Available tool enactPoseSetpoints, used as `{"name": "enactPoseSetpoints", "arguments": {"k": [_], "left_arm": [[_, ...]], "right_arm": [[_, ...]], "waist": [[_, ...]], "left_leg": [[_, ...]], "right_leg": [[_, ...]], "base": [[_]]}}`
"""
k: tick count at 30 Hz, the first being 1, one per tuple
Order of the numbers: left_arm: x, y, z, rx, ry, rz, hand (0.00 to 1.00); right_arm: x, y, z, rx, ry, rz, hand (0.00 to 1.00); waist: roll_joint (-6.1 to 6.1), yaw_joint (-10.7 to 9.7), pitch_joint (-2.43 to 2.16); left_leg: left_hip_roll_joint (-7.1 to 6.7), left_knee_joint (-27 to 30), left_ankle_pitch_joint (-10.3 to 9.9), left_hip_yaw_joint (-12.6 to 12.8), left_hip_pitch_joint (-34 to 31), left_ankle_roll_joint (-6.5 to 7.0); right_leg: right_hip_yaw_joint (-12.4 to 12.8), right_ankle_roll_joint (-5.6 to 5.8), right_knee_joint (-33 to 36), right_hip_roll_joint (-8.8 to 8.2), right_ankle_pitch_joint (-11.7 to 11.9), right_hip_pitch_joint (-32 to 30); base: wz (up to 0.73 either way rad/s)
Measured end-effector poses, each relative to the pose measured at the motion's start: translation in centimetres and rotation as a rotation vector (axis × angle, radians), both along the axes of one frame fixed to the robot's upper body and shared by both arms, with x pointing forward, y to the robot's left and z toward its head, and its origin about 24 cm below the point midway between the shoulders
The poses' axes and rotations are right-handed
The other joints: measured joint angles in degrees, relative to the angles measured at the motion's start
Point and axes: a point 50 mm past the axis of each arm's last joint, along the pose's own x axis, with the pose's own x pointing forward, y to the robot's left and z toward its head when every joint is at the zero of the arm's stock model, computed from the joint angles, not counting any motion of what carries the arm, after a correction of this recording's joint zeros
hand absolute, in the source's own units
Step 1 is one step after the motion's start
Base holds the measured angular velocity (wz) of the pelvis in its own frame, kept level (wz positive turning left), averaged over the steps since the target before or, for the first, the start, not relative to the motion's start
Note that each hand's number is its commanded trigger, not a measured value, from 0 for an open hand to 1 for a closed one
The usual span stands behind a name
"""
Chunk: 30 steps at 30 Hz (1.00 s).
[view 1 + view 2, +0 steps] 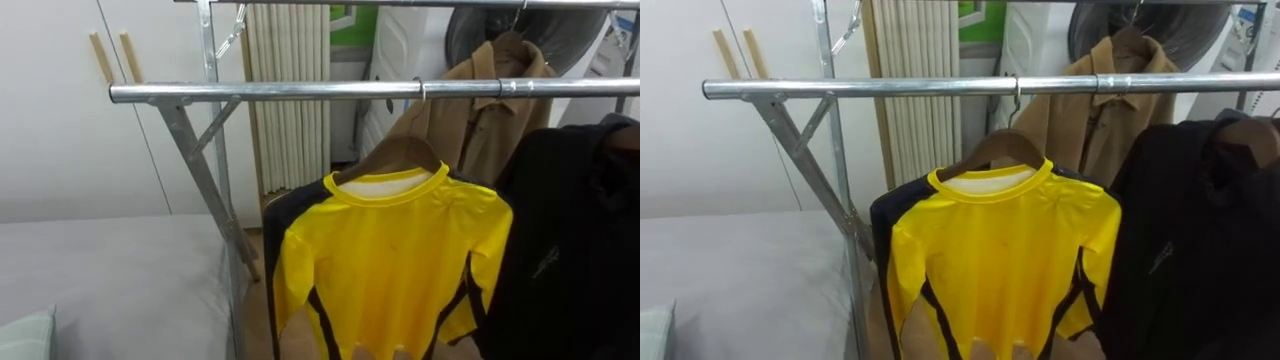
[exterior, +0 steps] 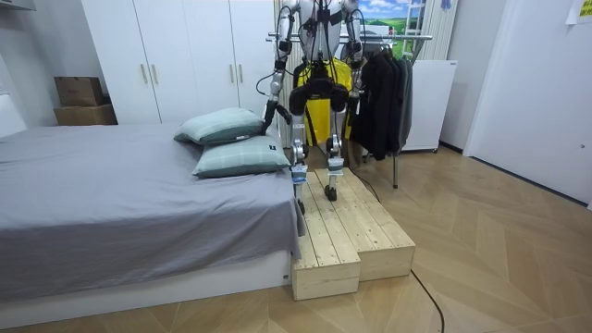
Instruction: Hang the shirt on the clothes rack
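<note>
A yellow long-sleeved shirt [image 1: 390,260] with dark side stripes hangs on a wooden hanger [image 1: 400,155]. The hanger's hook is over the metal rail [image 1: 300,92] of a clothes rack. In the room view I stand on a wooden platform [image 2: 347,231], facing the rack, with the yellow shirt [image 2: 319,116] showing past my body. My left hand [image 2: 269,111] hangs low at the room view's left. My right hand [image 2: 356,95] is by the dark clothes. Both are too small there to read.
A brown jacket [image 1: 500,110] hangs on a second rail behind. A black garment [image 1: 570,250] hangs close to the right of the shirt. The rack's slanted leg [image 1: 200,170] stands left, beside a grey bed [image 1: 110,280] with pillows [image 2: 222,125]. White wardrobes [image 2: 176,46] line the wall.
</note>
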Motion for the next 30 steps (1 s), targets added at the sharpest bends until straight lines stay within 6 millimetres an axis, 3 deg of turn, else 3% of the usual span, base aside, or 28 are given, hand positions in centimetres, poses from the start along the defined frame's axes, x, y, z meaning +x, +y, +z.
{"name": "enactPoseSetpoints", "arguments": {"k": [3,6,9,10,11,12,13,14,16,19,20,21,22,23,24,25,26,28,29,30], "left_arm": [[0.6,-0.3,-0.1,-0.011,-0.027,-0.004,0.0],[0.9,-0.8,-0.2,-0.03,-0.044,-0.011,0.0],[1.3,-0.8,-0.1,-0.043,-0.058,-0.009,0.0],[1.9,-0.9,-0.1,-0.053,-0.069,-0.014,0.0],[2.1,-1.0,-0.1,-0.068,-0.068,-0.026,0.0],[2.1,-1.1,-0.2,-0.073,-0.064,-0.031,0.0],[2.1,-1.2,-0.2,-0.083,-0.055,-0.039,0.0],[2.2,-1.2,-0.2,-0.086,-0.053,-0.039,0.0],[2.3,-1.1,-0.2,-0.084,-0.058,-0.037,0.0],[2.1,-0.9,-0.1,-0.08,-0.053,-0.034,0.0],[2.2,-0.8,-0.1,-0.076,-0.058,-0.026,0.0],[2.5,-0.8,-0.1,-0.074,-0.066,-0.018,0.0],[3.0,-0.6,0.0,-0.067,-0.083,-0.003,0.0],[3.6,-0.4,0.1,-0.051,-0.097,-0.008,0.0],[3.4,-0.3,0.1,-0.042,-0.097,-0.004,0.0],[2.7,-0.3,0.0,-0.035,-0.081,0.002,0.0],[2.3,-0.2,0.0,-0.03,-0.065,0.006,0.0],[2.3,-0.1,0.0,-0.023,-0.063,0.004,0.0],[2.2,-0.2,0.0,-0.022,-0.061,0.005,0.0],[2.0,-0.2,0.0,-0.022,-0.054,0.009,0.0]], "right_arm": [[0.2,0.1,0.0,0.003,0.002,0.027,0.0],[0.2,0.2,0.0,-0.001,0.007,0.057,0.0],[0.1,0.2,-0.1,-0.004,0.027,0.06,0.0],[0.1,0.0,0.0,-0.006,0.032,0.046,0.0],[-0.2,-0.2,-0.1,-0.016,0.05,0.042,0.0],[-0.2,-0.2,-0.1,-0.021,0.057,0.044,0.0],[-0.3,-0.4,-0.1,-0.027,0.065,0.04,0.0],[-0.3,-0.5,-0.1,-0.035,0.068,0.033,0.0],[0.0,-0.8,0.1,-0.045,0.055,0.013,0.0],[0.8,-1.3,0.3,-0.067,0.035,0.003,0.0],[1.2,-1.3,0.4,-0.073,0.022,0.006,0.0],[1.3,-1.3,0.4,-0.074,0.019,0.007,0.0],[1.2,-1.4,0.4,-0.077,0.022,0.007,0.0],[0.7,-1.3,0.3,-0.081,0.043,0.003,0.0],[0.6,-1.3,0.2,-0.083,0.051,0.002,0.0],[0.4,-1.3,0.2,-0.09,0.064,0.003,0.0],[-0.3,-1.4,0.0,-0.097,0.089,-0.002,0.0],[-1.9,-1.6,-0.2,-0.11,0.141,-0.022,0.0],[-2.3,-1.8,-0.2,-0.113,0.159,-0.045,0.0],[-2.3,-1.8,-0.2,-0.115,0.162,-0.05,0.0]], "waist": [[0.51,0.7,-0.02],[0.69,0.9,-0.03],[0.18,1.9,0.0],[-0.67,1.8,0.54],[-0.93,1.8,0.68],[-0.88,1.8,0.72],[-0.66,1.7,0.68],[-0.34,1.4,0.64],[-0.18,1.7,0.5],[-0.26,2.2,0.42],[-0.26,2.1,0.39],[-0.39,1.9,0.33],[-0.62,1.7,0.21],[-1.31,2.0,-0.07],[-1.49,2.3,-0.23],[-1.51,2.3,-0.49],[-1.47,1.9,-0.76],[-2.49,1.1,-0.79],[-2.66,1.3,-0.81],[-2.6,1.3,-0.81]], "left_leg": [[0.52,2.1,0.4,-1.8,-2.2,-0.75],[1.32,3.3,1.4,-0.7,-4.8,-1.9],[1.84,3.0,4.3,0.4,-7.6,-2.76],[2.54,4.6,5.2,6.0,-8.5,-2.25],[3.49,10.2,4.1,11.6,-9.9,-0.17],[3.93,12.8,3.2,13.8,-10.0,1.22],[5.03,16.5,1.8,17.5,-9.9,2.94],[5.63,18.5,0.9,19.3,-9.3,2.93],[5.24,18.3,-0.3,20.5,-7.7,1.98],[2.23,13.5,-1.4,20.7,-4.3,1.7],[1.41,11.7,-1.8,21.0,-3.5,2.01],[1.28,10.8,-1.8,21.3,-3.3,2.09],[0.8,9.0,-2.4,22.0,-3.3,2.57],[0.4,7.1,-3.0,21.9,-3.2,2.15],[0.45,6.5,-3.0,21.6,-3.3,2.19],[0.41,6.1,-3.0,20.5,-3.3,2.2],[0.39,6.2,-2.9,18.7,-3.3,2.33],[-0.13,6.3,-1.2,16.3,-3.3,2.83],[-0.84,6.3,-0.8,14.5,-3.6,3.2],[-1.08,6.3,-0.7,13.6,-3.7,3.4]], "right_leg": [[-3.3,-0.69,0.1,-0.54,-1.1,0.3],[-8.4,-1.47,0.4,-1.37,-2.4,0.7],[-15.0,-2.69,-0.2,-2.62,-4.2,1.3],[-19.1,-2.73,-0.1,-4.27,-5.8,1.2],[-23.1,-2.78,0.5,-5.31,-7.0,2.0],[-25.2,-2.83,0.5,-5.53,-7.3,2.7],[-29.3,-3.24,0.9,-5.89,-7.7,3.9],[-33.1,-3.4,1.5,-6.2,-8.7,4.9],[-37.8,-3.27,3.2,-7.17,-10.3,5.5],[-41.9,-2.97,5.5,-8.42,-11.8,5.7],[-44.2,-3.04,6.0,-8.82,-11.8,5.5],[-45.7,-2.88,6.5,-9.21,-12.0,5.6],[-48.0,-2.2,7.6,-9.82,-12.5,5.6],[-49.1,-1.57,9.0,-10.84,-12.9,5.4],[-49.1,-1.45,9.8,-11.35,-12.9,5.3],[-47.3,-0.6,11.4,-11.97,-12.4,5.2],[-42.0,0.31,12.4,-12.03,-11.8,5.3],[-35.5,0.4,12.2,-11.69,-11.8,6.4],[-32.6,0.81,11.9,-11.52,-11.7,7.0],[-31.4,1.33,11.8,-11.29,-11.4,7.4]], "base": [[0.59],[0.89],[1.19],[1.69],[1.79],[1.82],[1.86],[1.82],[1.54],[1.06],[0.75],[0.97],[1.07],[0.94],[0.6],[0.63],[0.84],[1.3],[1.18],[0.89]]}}
